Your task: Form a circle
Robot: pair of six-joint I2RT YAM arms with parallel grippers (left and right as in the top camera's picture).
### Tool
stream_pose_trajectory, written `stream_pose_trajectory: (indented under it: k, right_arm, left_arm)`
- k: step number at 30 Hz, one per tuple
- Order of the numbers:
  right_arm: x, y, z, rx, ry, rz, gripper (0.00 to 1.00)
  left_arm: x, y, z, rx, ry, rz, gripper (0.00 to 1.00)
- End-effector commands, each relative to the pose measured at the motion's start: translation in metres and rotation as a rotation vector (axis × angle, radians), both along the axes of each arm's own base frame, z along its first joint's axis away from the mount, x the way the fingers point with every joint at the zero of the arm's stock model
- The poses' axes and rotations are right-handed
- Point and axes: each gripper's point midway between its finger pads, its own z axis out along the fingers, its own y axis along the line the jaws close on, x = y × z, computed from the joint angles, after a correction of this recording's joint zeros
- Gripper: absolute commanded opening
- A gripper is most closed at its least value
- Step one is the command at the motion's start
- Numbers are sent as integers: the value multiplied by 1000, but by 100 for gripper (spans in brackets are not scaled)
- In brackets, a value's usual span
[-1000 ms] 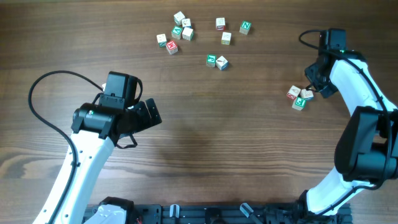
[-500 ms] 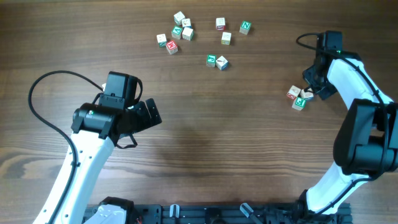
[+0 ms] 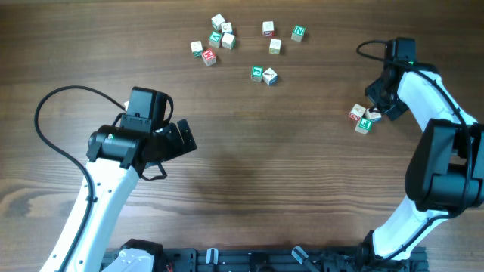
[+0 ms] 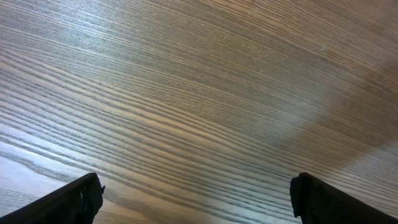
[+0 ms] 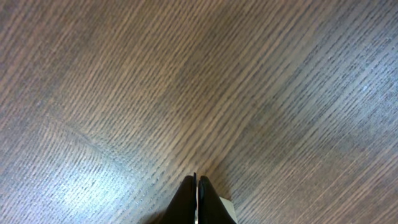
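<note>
The circle (image 3: 364,117): just a tight group of three tiny wooden letter cubes, red, green and pale, right side of overhead frame
Overhead, right gripper (image 3: 377,104): at the group's upper-right edge, contact unclear
Overhead, loose scatter of like cubes (image 3: 228,40): top centre, well apart
Overhead, left gripper (image 3: 184,138): left of centre, far from all cubes
Left wrist: fingers (image 4: 78,199) spread wide, bare wooden table (image 4: 199,93) below
Right wrist: fingers (image 5: 189,199) pressed together, empty; pale cube corner (image 5: 227,204) beside them
Risk: the closed tips may knock the group apart
</note>
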Motion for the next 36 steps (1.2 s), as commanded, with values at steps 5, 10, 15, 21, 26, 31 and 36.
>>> stream_pose_trajectory:
  k: [5, 10, 15, 21, 26, 31, 36]
  right_arm:
    - [-6, 3, -8, 19, 32, 15, 4]
    - [-5, 5, -8, 25, 34, 39, 4]
    - [-5, 5, -8, 25, 34, 39, 4]
    - [-9, 3, -8, 19, 44, 17, 4]
    - [-13, 1, -8, 11, 58, -15, 5]
    - [-14, 1, -9, 12, 60, -19, 5]
    - [-19, -2, -8, -3, 67, -75, 4]
  left_arm:
    - [0, 1, 0, -3, 0, 2, 100]
    - [0, 1, 0, -3, 0, 2, 100]
    - [0, 1, 0, -3, 0, 2, 100]
    - [0, 1, 0, -3, 0, 2, 100]
    - [0, 1, 0, -3, 0, 2, 100]
    - [0, 1, 0, -3, 0, 2, 100]
    - [0, 1, 0, -3, 0, 2, 100]
